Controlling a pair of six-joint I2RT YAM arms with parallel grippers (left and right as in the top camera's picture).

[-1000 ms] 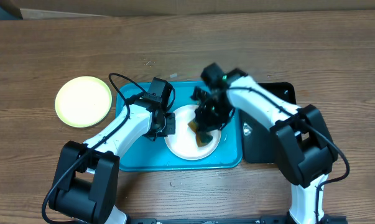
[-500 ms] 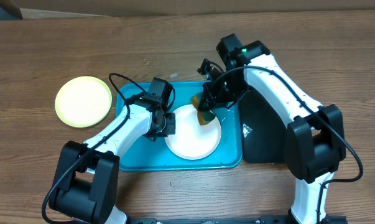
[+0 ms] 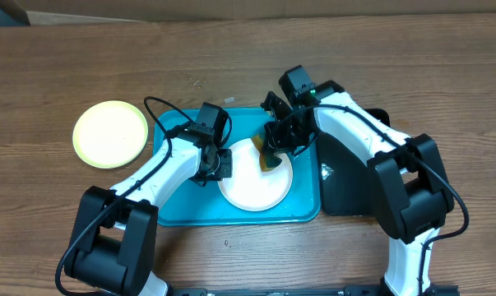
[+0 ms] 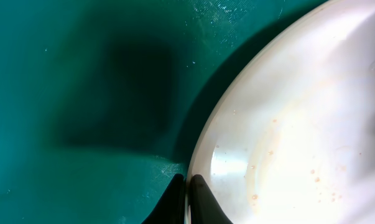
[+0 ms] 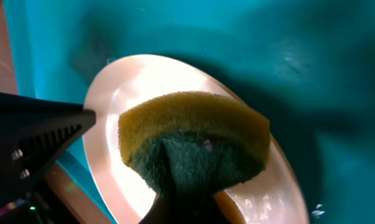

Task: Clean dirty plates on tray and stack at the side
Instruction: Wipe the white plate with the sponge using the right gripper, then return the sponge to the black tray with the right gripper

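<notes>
A white plate [image 3: 254, 182] lies on the turquoise tray [image 3: 178, 205]. My left gripper [image 3: 224, 163] is shut on the plate's left rim; in the left wrist view its fingertips [image 4: 199, 190] pinch the edge of the plate [image 4: 299, 124], which shows faint orange specks. My right gripper [image 3: 274, 148] is shut on a yellow and green sponge [image 3: 268, 159], pressed on the plate's far part. In the right wrist view the sponge [image 5: 193, 134] rests on the plate [image 5: 122, 93]. A pale yellow-green plate [image 3: 111, 133] sits on the table, left of the tray.
A black glossy tray [image 3: 354, 177] lies right of the turquoise tray, under my right arm. The left gripper's dark body [image 5: 32, 130] shows at the left of the right wrist view. The tabletop is brown wood [image 3: 108, 57].
My right gripper carried the sponge from the plate's lower right up to its far rim, then slightly back toward the middle. The left gripper kept its hold on the rim.
</notes>
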